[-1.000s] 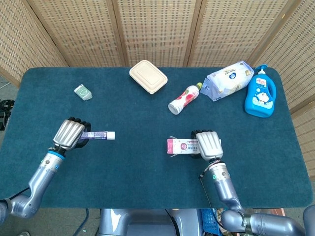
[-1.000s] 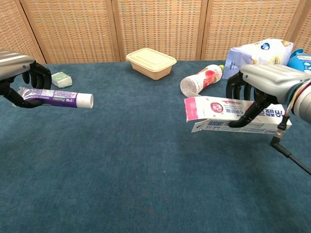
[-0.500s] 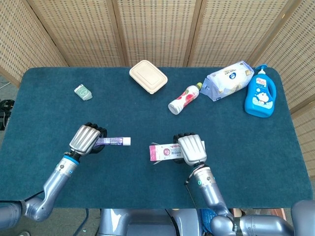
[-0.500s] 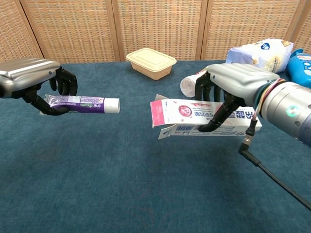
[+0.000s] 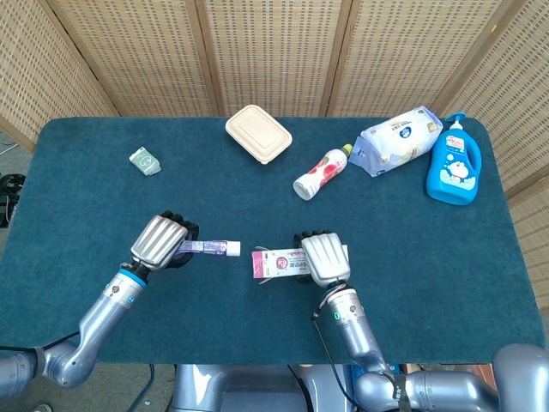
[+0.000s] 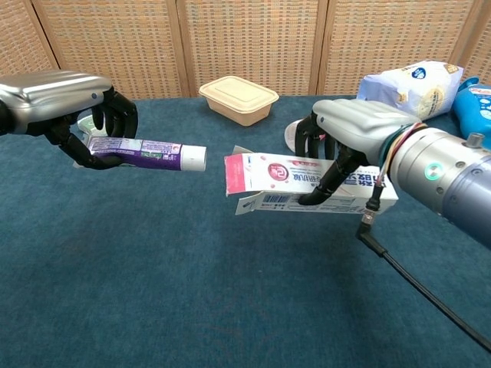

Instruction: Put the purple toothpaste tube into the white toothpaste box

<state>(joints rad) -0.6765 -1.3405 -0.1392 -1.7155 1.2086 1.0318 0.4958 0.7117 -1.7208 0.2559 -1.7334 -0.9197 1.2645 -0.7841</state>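
Observation:
My left hand (image 5: 160, 241) (image 6: 73, 103) grips the purple toothpaste tube (image 5: 208, 248) (image 6: 146, 152), held level above the table with its white cap pointing right. My right hand (image 5: 319, 257) (image 6: 353, 130) holds the white toothpaste box (image 5: 273, 263) (image 6: 295, 182), also lifted, with its open pink-flapped end facing left toward the cap. A small gap separates the cap from the box mouth. The tube's tail is hidden by the fingers, and the box's right end sticks out past them.
At the back of the blue table (image 5: 103, 197) lie a beige lidded container (image 5: 258, 133), a small green packet (image 5: 145, 160), a tipped pink-and-white bottle (image 5: 320, 173), a wipes pack (image 5: 400, 139) and a blue bottle (image 5: 454, 163). A cable (image 6: 414, 284) trails from my right wrist.
Both hands have moved toward each other at the table's middle, the left carrying the tube rightward and the right carrying the box leftward. The gap between cap and box mouth has shrunk.

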